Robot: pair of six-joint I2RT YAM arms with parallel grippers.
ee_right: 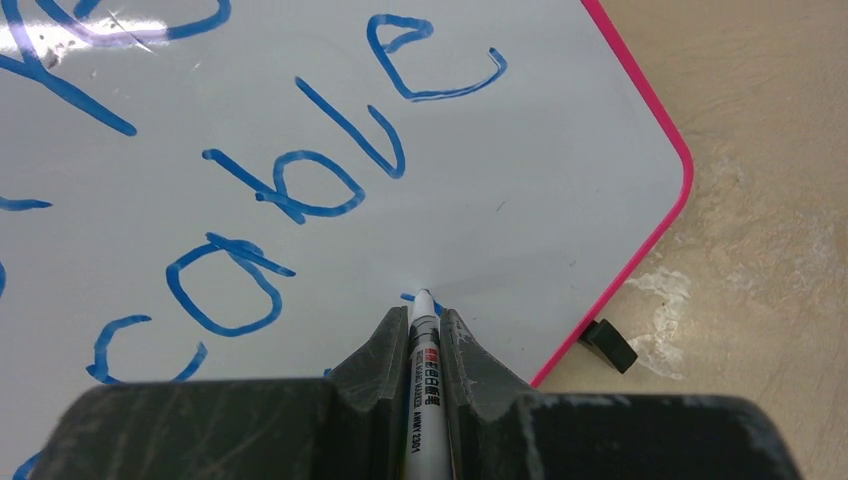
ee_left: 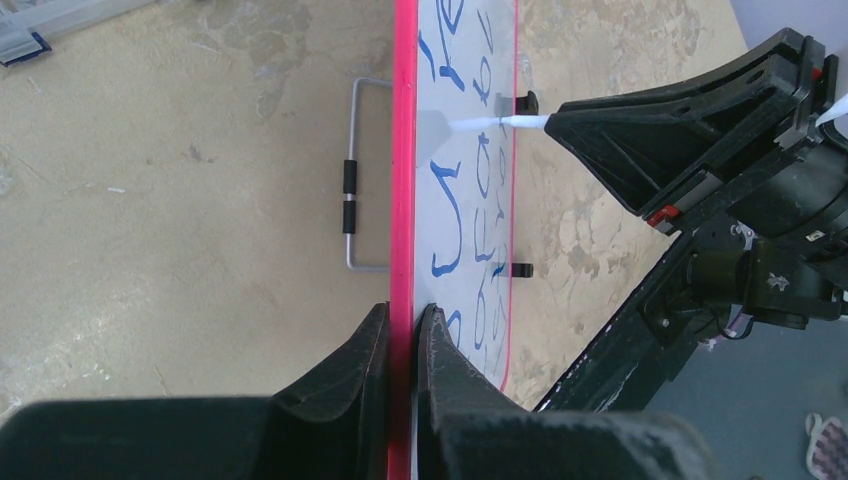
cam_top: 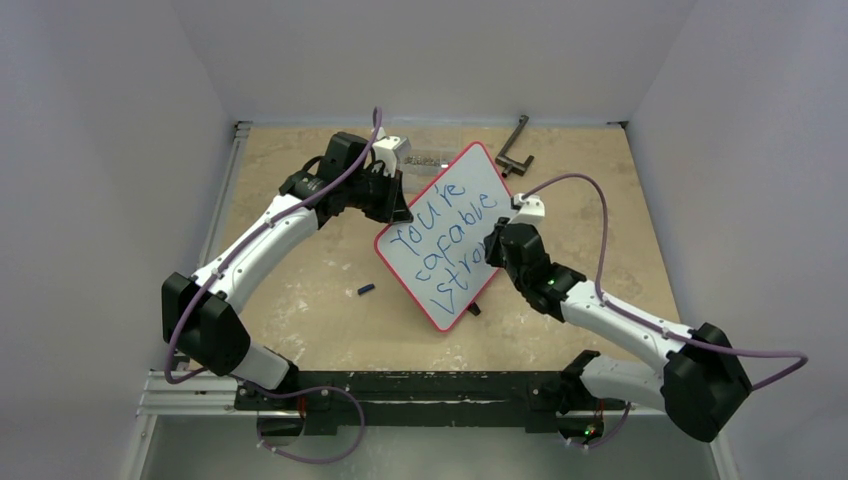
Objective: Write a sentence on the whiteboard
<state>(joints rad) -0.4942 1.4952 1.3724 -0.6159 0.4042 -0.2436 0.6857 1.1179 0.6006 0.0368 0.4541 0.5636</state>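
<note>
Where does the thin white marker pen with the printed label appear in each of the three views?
Top external: not visible; the right gripper hides it, over the glossy red-framed whiteboard.
Left wrist: upper centre; the marker juts left from the right gripper, tip at the whiteboard.
Right wrist: bottom centre, clamped between the fingers, tip at the whiteboard.
Shared landmark: the whiteboard's red frame.

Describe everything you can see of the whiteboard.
The whiteboard is a glossy white rectangle with a thin red rounded-corner frame and small black feet. It stands propped on the tan table, set diagonally. Blue handwritten lines read about "You're capable stro". The left gripper has its jaws shut on the frame's edge; the marker in the right gripper touches its face.
</note>
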